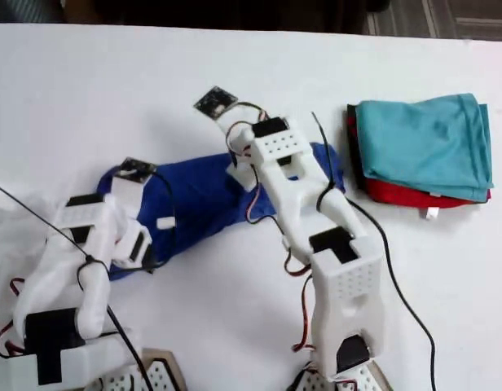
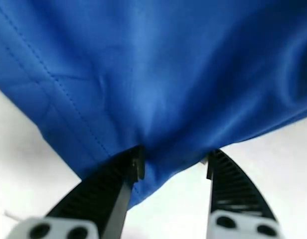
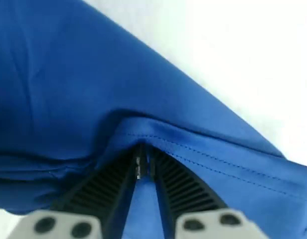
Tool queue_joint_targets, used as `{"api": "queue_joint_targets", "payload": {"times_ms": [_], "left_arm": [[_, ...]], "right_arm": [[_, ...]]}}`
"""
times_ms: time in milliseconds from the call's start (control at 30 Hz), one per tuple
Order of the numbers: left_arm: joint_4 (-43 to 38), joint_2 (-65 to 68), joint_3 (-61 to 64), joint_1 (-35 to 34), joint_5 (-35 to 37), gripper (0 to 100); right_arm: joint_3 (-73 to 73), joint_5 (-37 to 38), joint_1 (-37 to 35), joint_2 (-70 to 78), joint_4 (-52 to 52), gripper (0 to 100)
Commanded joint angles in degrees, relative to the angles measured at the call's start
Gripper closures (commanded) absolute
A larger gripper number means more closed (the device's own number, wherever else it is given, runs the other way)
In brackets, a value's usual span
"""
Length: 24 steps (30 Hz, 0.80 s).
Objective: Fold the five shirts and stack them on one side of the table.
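A teal shirt (image 1: 422, 142) and a red shirt (image 1: 398, 194) lie folded and stacked to one side, while the right gripper (image 3: 143, 162) has its jaws clamped on the half-folded blue shirt (image 1: 202, 195) and the left gripper (image 2: 173, 167) has its jaws spread wide astride the hem.

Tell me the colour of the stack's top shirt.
Top shirt is teal, over a red shirt; clearest in high view.

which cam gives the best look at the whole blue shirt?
High view: the blue shirt lies stretched across the table, most of its outline visible. Left wrist view gives a close patch, its edge inside the open left gripper; right wrist view, a fold pinched in the right gripper.
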Motion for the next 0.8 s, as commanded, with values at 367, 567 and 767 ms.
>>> {"api": "queue_joint_targets", "payload": {"times_ms": [367, 567, 767], "left_arm": [[10.4, -18.3, -4.8, 6.7, 6.9, 78], [11.7, -27.6, -5.3, 0.4, 7.7, 77], [6.8, -18.7, -5.8, -6.9, 7.6, 73]], "right_arm": [[11.8, 0.0, 6.5, -20.7, 5.1, 98.0], [24.3, 0.1, 9.1, -20.6, -6.6, 98.0], [28.8, 2.7, 12.2, -20.8, -8.0, 98.0]]}}
